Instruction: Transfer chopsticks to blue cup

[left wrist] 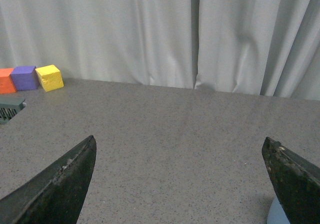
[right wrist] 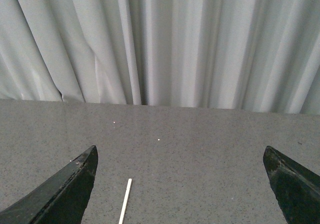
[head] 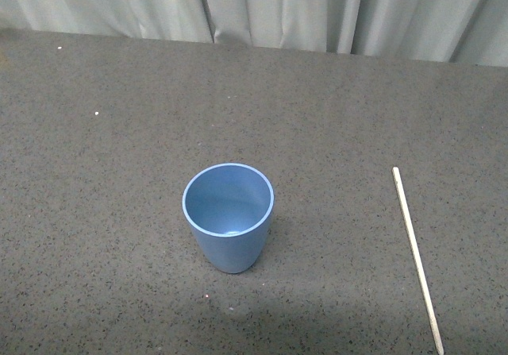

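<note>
The blue cup stands upright and empty near the middle of the grey speckled table. The chopstick, a thin pale stick, lies flat on the table to the right of the cup, running from mid-right toward the front edge. Neither arm shows in the front view. My left gripper is open and empty above the table; a sliver of the blue cup peeks beside one fingertip. My right gripper is open and empty, with the far end of the chopstick on the table between its fingertips.
A grey curtain hangs behind the table's far edge. In the left wrist view, orange, purple and yellow blocks sit by the curtain, with a grey object near them.
</note>
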Robot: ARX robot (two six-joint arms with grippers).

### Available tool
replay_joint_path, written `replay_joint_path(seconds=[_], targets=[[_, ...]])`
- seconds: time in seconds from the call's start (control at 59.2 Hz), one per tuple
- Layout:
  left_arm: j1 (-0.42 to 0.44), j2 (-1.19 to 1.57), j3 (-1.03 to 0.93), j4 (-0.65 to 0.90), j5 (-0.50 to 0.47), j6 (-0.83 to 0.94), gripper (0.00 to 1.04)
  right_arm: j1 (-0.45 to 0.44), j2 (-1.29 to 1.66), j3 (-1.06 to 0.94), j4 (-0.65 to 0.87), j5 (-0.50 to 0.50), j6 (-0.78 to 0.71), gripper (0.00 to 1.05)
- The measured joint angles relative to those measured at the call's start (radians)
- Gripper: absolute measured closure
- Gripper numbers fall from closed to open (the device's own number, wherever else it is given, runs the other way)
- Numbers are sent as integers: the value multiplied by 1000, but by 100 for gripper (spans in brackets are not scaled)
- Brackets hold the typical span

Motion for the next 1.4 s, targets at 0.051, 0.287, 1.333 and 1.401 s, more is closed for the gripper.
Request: replay_joint_path(seconds=[0.051,0.287,1.333,1.401], targets=[[0,0,0,0,0,0,7,0,0,0,0,0,0,9],[0,0,0,0,0,0,7,0,0,0,0,0,0,9],[0,0,0,0,0,0,7,88,1066,305,113,-12,6,9],[0,0,0,0,0,0,7,98,1164,347,117,-24,26,9]])
